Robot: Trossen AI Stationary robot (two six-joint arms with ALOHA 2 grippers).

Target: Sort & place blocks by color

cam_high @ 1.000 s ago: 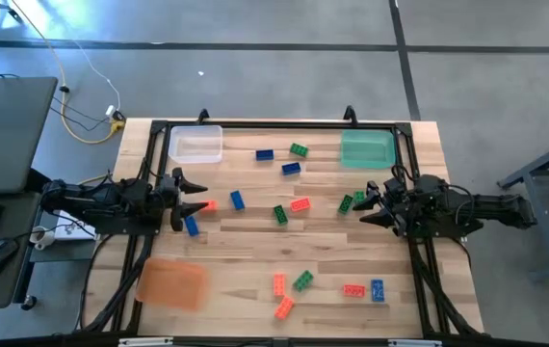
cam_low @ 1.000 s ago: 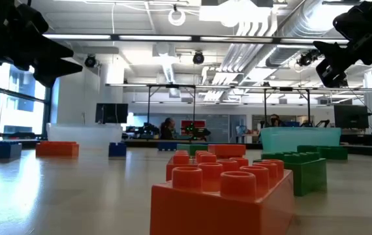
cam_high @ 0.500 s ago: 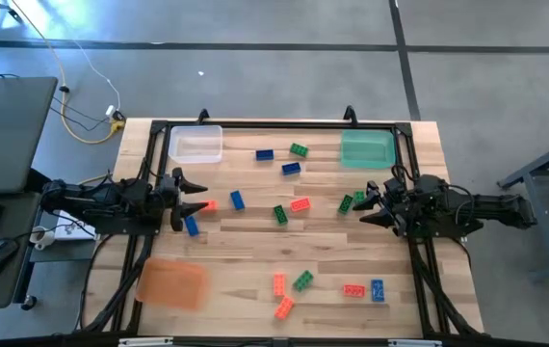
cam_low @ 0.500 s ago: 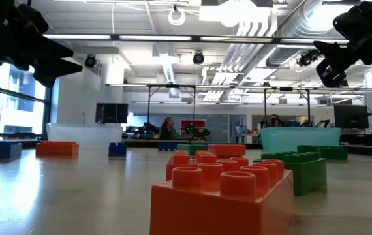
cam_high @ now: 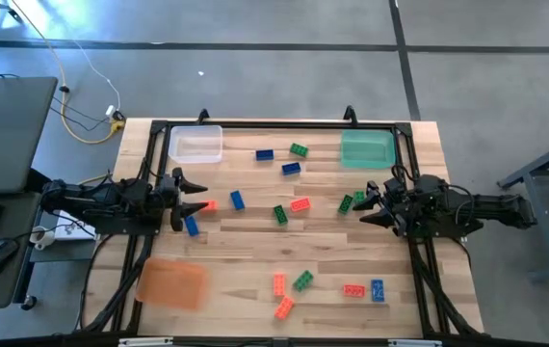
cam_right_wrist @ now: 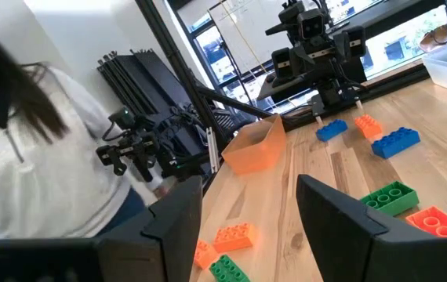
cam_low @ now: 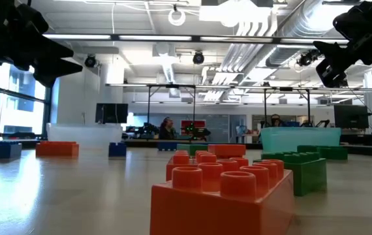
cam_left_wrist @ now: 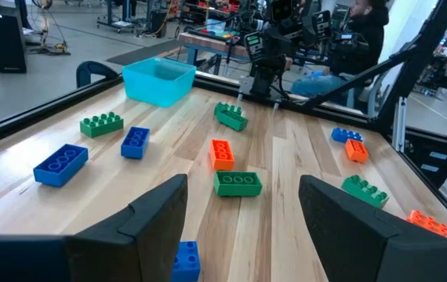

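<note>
Small studded blocks in blue, green and orange-red lie scattered flat on the wooden table [cam_high: 255, 241]: blue ones [cam_high: 265, 154] and green ones [cam_high: 281, 214] mid-table, orange-red ones [cam_high: 279, 284] toward the near edge. My left gripper [cam_high: 196, 196] hovers open at the table's left side, above a blue block [cam_high: 191, 226] and an orange-red block [cam_high: 209, 205]. My right gripper [cam_high: 371, 205] hovers open at the right side, close to a green block [cam_high: 347, 203]. In the left wrist view, open fingers frame a green block [cam_left_wrist: 238, 183]. Neither gripper holds anything.
A clear tray [cam_high: 196, 145] sits at the far left, a green tray [cam_high: 366, 148] at the far right, an orange tray [cam_high: 171, 283] at the near left. A dark frame [cam_high: 255, 125] edges the table. A person [cam_right_wrist: 43, 157] stands beyond the table in the right wrist view.
</note>
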